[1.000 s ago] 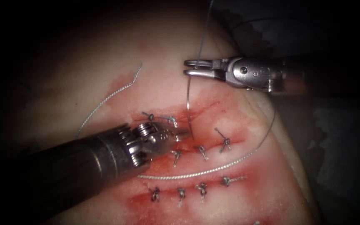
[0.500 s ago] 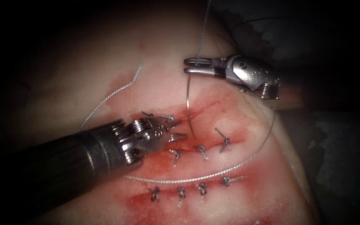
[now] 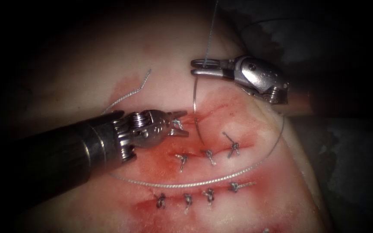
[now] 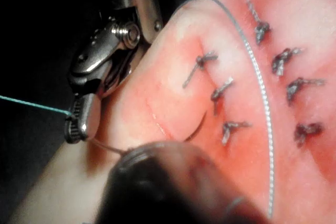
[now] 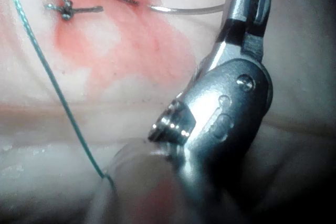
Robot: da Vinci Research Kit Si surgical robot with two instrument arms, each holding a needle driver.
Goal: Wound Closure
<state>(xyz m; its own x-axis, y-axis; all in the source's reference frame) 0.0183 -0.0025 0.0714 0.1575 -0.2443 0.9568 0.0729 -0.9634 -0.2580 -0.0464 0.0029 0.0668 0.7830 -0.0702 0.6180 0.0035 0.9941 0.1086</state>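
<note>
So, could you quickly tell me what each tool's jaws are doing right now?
Left tool: jaws open, holding nothing.
Right tool: jaws shut on the needle near its thread end.

1. Your tissue (image 3: pixel 109 69) carries everything here, pale at 12 o'clock, stained with red fluid (image 3: pixel 221 129) at centre.
2. Two rows of knotted stitches (image 3: pixel 208 156) sit on it, toward 5 o'clock.
3. The thread (image 3: pixel 203 181) lies curved across the surface between those rows.
4. A loose cut end of thread (image 3: pixel 130 92) rests at 10 o'clock, well apart from the stitches.
</note>
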